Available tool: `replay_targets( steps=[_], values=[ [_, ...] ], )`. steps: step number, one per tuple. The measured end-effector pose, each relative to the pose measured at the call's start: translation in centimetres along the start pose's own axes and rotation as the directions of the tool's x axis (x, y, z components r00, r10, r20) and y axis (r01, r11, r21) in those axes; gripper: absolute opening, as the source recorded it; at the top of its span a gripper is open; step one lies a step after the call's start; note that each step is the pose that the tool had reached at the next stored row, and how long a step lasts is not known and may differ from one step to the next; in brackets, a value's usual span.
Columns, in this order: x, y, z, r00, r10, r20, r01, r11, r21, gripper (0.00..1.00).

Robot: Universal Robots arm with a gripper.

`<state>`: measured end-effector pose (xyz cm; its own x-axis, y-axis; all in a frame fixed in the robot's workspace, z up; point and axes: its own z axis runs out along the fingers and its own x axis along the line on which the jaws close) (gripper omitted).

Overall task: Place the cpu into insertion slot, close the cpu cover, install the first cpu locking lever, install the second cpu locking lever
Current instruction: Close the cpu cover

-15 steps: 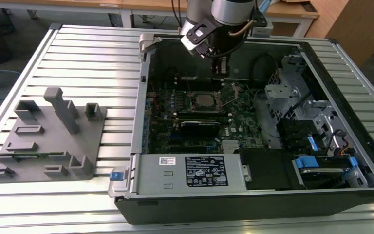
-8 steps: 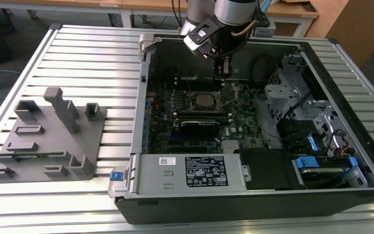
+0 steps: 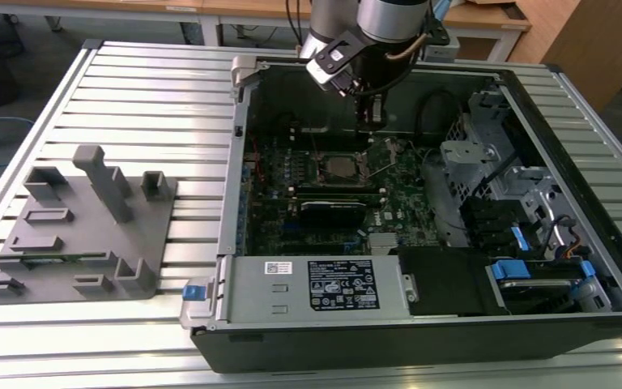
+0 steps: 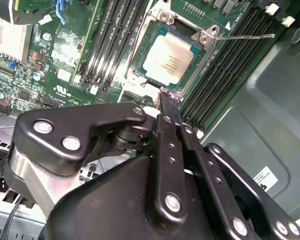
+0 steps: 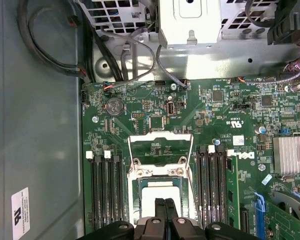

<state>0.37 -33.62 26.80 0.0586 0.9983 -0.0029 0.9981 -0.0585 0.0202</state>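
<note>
**Gripper (image 4: 166, 99) clenched, empty, at the socket edge**

The cpu (image 4: 167, 59) sits in the slot (image 4: 192, 75) on the board's far half, with the cover (image 5: 160, 135) raised at its edge. Fingertips (image 4: 165, 120) hover just beside it. A skewed push could scrape the chip or snag the unlatched lever (image 4: 245, 36).

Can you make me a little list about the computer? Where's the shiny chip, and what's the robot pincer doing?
Chip: pale silver square cpu, lying flat in the silver-rimmed square insertion slot.
Cover: thin silver frame-shaped cpu cover, tilted up, open.
Pincer: black metal pincer, shut, tips close over the chip's edge.
Lever: thin silver wire lever, sticking out beside the slot.
Place: open black computer case on a grey slatted table.
</note>
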Motion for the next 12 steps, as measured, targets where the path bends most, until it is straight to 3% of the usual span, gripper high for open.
replay_targets(
  steps=[12],
  values=[
    [0.04,0.70,0.02,1.0000,0.000,0.0000,0.000,1.0000,0.0000,0.11]
  ],
)
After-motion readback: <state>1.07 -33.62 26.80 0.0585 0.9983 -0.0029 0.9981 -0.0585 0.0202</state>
